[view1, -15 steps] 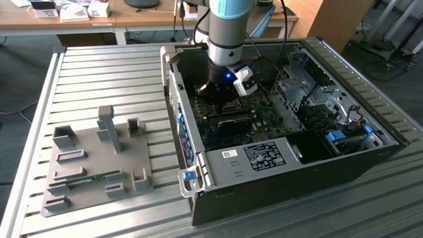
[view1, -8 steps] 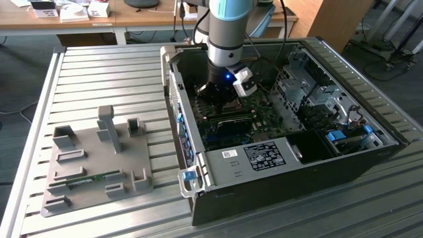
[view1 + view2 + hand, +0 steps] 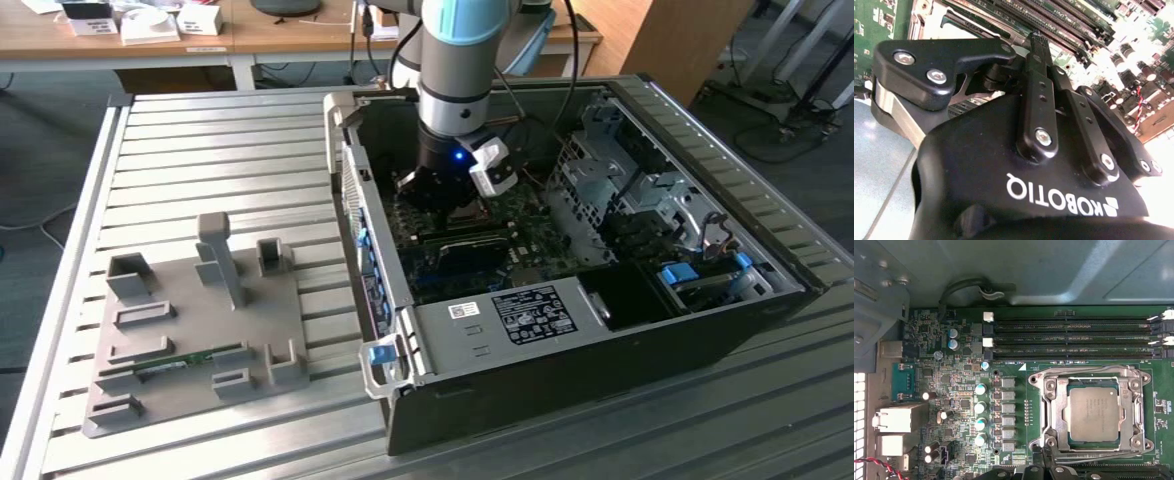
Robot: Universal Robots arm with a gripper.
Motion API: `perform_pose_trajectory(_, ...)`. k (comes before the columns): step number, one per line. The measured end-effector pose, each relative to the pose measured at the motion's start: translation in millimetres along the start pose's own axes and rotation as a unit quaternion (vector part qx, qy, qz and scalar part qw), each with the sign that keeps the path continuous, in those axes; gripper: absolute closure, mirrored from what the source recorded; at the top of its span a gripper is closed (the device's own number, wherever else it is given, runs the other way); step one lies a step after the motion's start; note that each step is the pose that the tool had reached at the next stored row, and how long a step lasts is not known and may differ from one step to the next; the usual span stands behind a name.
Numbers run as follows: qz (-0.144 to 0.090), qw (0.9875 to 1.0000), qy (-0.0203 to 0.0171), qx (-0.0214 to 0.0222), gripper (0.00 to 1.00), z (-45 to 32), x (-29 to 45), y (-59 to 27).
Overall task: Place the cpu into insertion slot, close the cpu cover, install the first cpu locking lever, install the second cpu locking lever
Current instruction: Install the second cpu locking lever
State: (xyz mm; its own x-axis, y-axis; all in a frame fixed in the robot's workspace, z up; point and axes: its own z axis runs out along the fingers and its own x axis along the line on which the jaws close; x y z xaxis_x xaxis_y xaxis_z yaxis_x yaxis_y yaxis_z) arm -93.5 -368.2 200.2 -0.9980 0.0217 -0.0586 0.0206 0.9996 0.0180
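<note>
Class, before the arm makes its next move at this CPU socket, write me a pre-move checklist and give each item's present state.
1. cpu lying flat and square in the insertion slot: ok.
2. cpu cover down, its window framing the chip: ok.
3. locking levers latched: cannot tell.
4. tool low over the socket area, inside the open computer case: ok.
5. memory slots beside the socket free of the tool: ok.

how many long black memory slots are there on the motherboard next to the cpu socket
4 memory slots, lying side by side in a stack between the insertion slot and the case wall; their far ends are in view.
</note>
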Motion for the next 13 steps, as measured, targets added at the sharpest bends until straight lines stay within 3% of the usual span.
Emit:
perform_pose_trajectory(6, 0.000, 1.0000, -0.0001, -0.0052, 0.89, 1.0, 0.3, 0.0)
perform_pose_trajectory(10, 0.001, 0.9999, -0.0005, -0.0140, 0.89, 2.0, 0.4, 0.0)
perform_pose_trajectory(13, 0.001, 0.9999, -0.0005, -0.0147, 0.89, 2.2, 0.5, 0.0)
